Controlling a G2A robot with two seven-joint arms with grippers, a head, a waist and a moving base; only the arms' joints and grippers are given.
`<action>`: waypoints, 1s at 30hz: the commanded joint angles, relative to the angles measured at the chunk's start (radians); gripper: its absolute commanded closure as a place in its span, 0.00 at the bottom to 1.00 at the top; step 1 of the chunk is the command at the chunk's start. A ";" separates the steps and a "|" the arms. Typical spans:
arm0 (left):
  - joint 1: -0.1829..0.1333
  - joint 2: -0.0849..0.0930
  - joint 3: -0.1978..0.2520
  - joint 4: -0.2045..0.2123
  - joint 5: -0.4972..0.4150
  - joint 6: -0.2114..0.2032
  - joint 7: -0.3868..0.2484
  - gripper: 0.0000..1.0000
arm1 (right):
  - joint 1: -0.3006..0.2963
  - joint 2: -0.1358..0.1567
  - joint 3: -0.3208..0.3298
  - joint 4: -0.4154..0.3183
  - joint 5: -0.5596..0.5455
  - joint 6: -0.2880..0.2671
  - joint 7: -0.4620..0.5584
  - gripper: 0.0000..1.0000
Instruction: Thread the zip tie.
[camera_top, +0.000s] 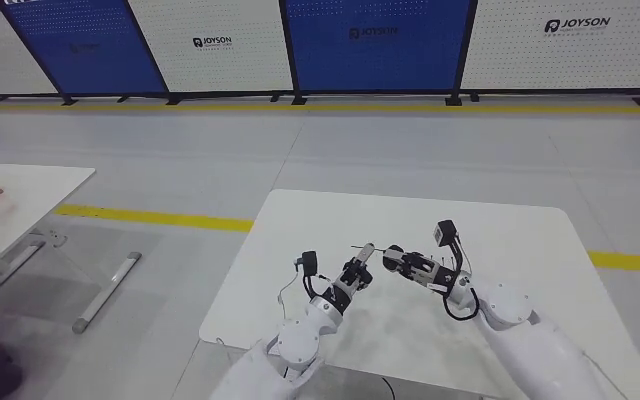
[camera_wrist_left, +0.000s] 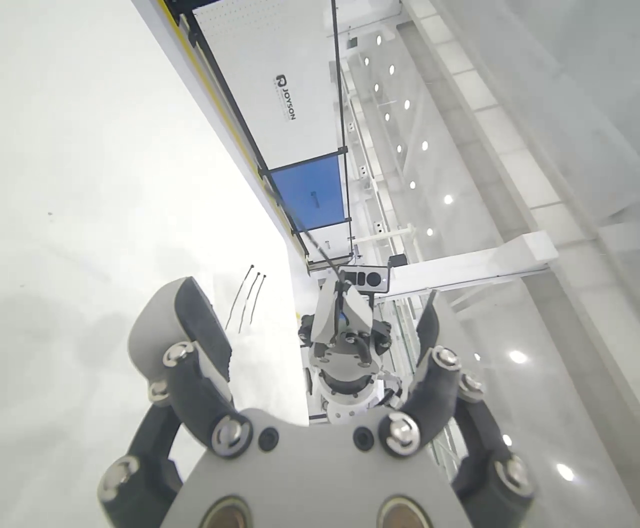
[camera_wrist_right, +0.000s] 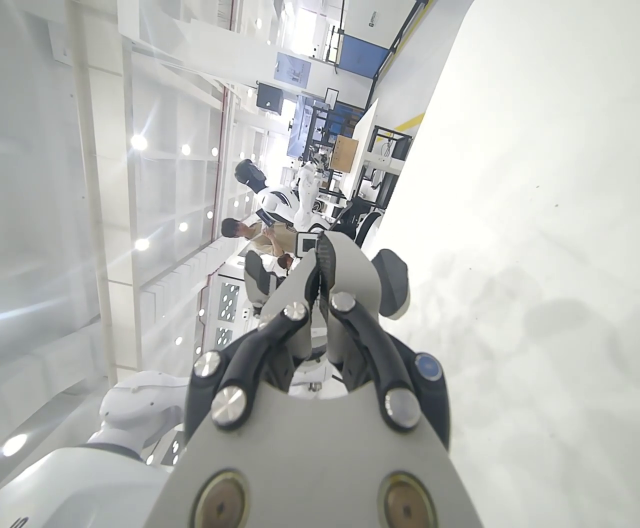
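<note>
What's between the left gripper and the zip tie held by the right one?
Nothing; left wrist view shows a bare gap from the open left gripper to the zip tie in the right gripper.

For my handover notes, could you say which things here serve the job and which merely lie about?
In use: zip tie held in the shut right gripper; open left gripper facing it.
Lying about: three spare zip ties on the table.
</note>
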 joint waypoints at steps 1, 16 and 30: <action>-0.025 -0.006 0.006 0.013 -0.011 0.003 0.006 0.00 | 0.000 0.000 0.000 0.000 0.000 0.000 0.000 1.00; -0.052 -0.010 0.011 0.036 -0.005 0.038 0.016 0.00 | -0.018 0.002 0.020 -0.028 -0.025 0.014 0.032 1.00; -0.058 -0.017 -0.002 0.080 0.014 0.052 0.072 0.00 | -0.026 -0.001 0.048 -0.026 -0.015 0.001 0.046 1.00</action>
